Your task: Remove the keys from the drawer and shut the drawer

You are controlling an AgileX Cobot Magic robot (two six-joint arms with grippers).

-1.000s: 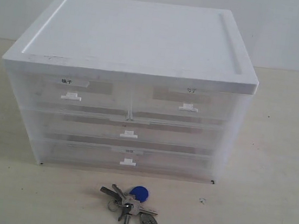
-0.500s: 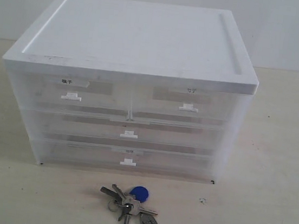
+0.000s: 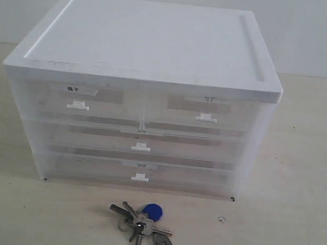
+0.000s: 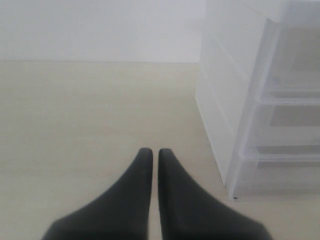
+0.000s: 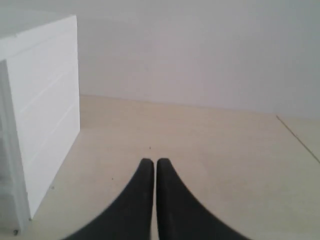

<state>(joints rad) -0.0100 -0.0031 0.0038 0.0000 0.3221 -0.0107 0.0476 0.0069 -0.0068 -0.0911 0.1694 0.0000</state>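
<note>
The keys (image 3: 145,226), grey metal on a ring with a round blue fob and an oval tag, lie on the table in front of the cabinet. The drawer (image 3: 203,118), top right with a faint pale label and a white tab handle, is pushed in flush. Neither gripper shows in the exterior view. My left gripper (image 4: 151,151) is shut and empty above bare table beside the cabinet's left side. My right gripper (image 5: 151,161) is shut and empty over the table off the cabinet's right side.
The white-topped translucent cabinet (image 3: 149,43) holds another half-width drawer with a bold black label (image 3: 76,104) and two full-width drawers (image 3: 139,146) below, all pushed in. A pale wall stands behind. The cabinet's side (image 5: 45,115) is near my right gripper.
</note>
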